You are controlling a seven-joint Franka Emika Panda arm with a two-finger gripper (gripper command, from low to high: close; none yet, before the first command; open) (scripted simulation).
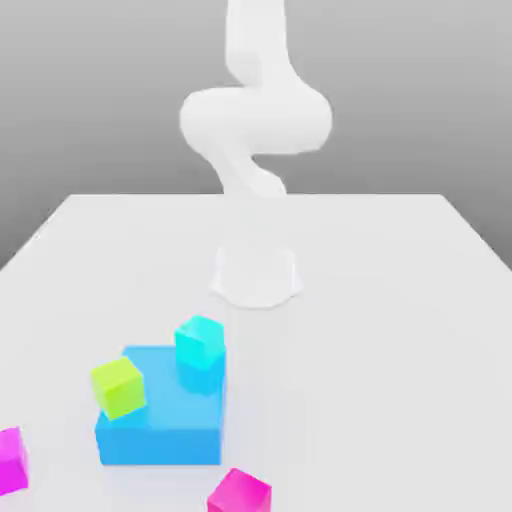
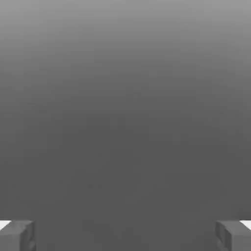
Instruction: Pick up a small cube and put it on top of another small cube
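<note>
The tool (image 2: 125,236) stands wide open in the hand view, its two fingertips far apart with nothing between them. Nothing is picked up, so the task looks to be at its very start, with reach, grasp, lift and placing all left to do.

From the exterior view's left, a magenta cube (image 1: 12,461) comes first, partly cut off by the edge and resting on the counter (image 1: 370,350). Next is a yellow-green cube (image 1: 118,387), on or against a broad blue block (image 1: 165,445) near its left side (which of the two, I cannot quite tell). The block itself sits flat on the counter. Towards its far right corner is a cyan cube (image 1: 200,342), apart from the yellow-green one. Further right and nearer the camera, a pink cube (image 1: 240,492) lies on the counter, turned at an angle and well apart from the magenta one.

Behind them all rises the white arm (image 1: 255,120). No small cube sits on another small cube, so the stack is wholly unmade. The task names no colours (any of the four might serve), and the next move is probably to bring the tool down over whichever cube is chosen.
</note>
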